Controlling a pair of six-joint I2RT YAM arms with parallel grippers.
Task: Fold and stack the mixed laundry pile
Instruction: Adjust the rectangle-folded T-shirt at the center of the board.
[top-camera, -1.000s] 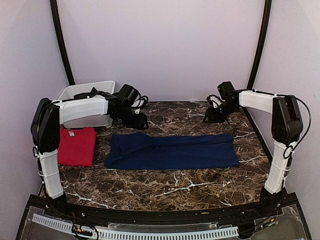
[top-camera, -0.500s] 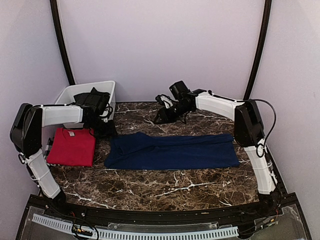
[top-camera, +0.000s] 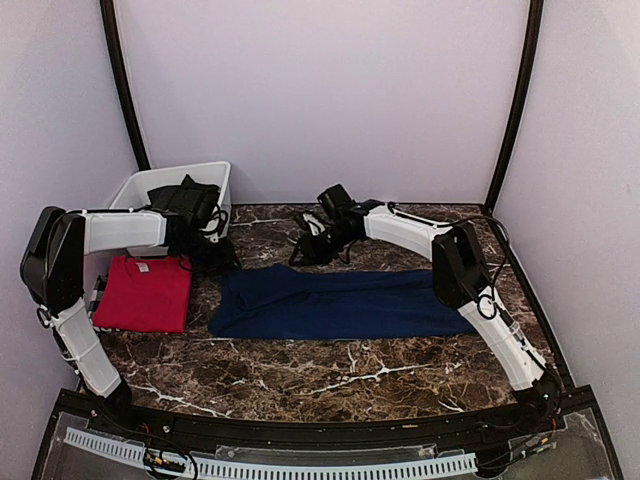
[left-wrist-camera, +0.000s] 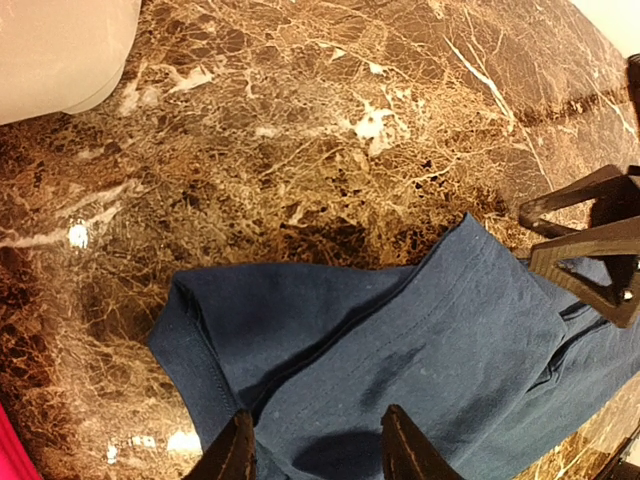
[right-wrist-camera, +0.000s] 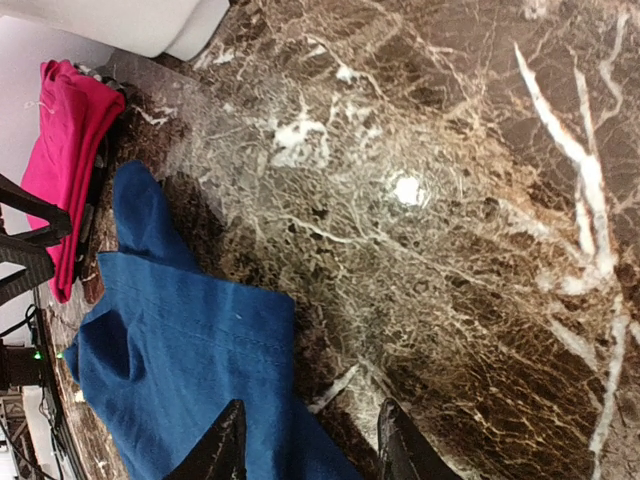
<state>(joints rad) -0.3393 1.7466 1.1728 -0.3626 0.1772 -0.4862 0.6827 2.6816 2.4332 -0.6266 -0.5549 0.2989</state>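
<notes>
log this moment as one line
left gripper: open, over navy T-shirt left end | right gripper: open, at its far edge | red T-shirt: folded, beside it

The tabletop (top-camera: 330, 360) is dark brown marble, threaded with white and tan veins. The navy blue T-shirt (top-camera: 345, 303) is one plain, unpatterned colour with matching stitching. The red T-shirt (top-camera: 150, 295) is a solid bright red, reading pinkish from the right wrist. The bin (top-camera: 135, 185) is white. The left arm (top-camera: 125, 228) and right arm (top-camera: 410, 230) have white shells and black joints. The left gripper (left-wrist-camera: 315, 455) and right gripper (right-wrist-camera: 310, 450) are black. The wall (top-camera: 320, 100) is pale lilac.
</notes>
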